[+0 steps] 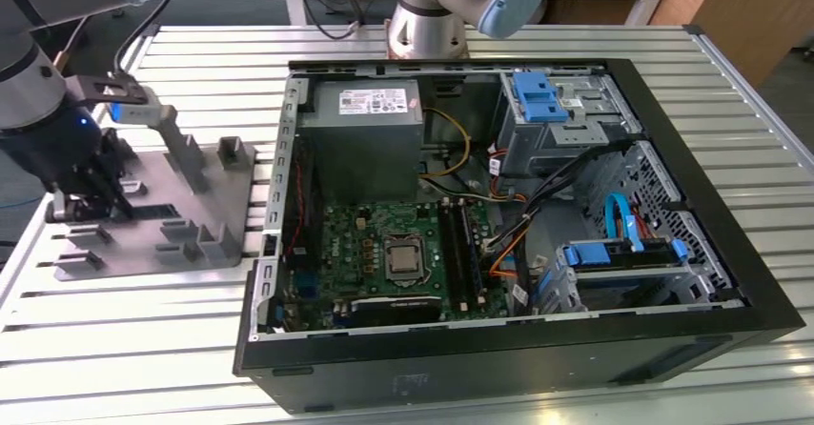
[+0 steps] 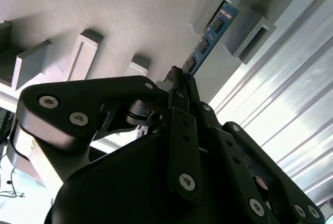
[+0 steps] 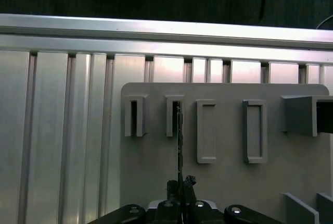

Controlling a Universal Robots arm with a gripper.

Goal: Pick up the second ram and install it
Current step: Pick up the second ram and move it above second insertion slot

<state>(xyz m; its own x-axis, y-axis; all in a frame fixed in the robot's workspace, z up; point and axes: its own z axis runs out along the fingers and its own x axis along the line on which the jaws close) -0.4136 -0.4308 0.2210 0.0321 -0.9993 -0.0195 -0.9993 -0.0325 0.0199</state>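
The second ram is a slim blue-green board with black chips, and its far end rests in a slotted holder of the grey fixture plate. In the first wrist view the ram appears edge-on, running from a slot in the plate toward my gripper. My gripper is shut on the ram's near end, one finger on each face. In the exterior view my gripper stands low over the fixture plate at the exterior view's left.
An open computer case lies to the exterior view's right of the plate, with the motherboard and long black memory slots inside. A power supply sits at the case's far end. Another arm's base stands behind it on the slatted metal table.
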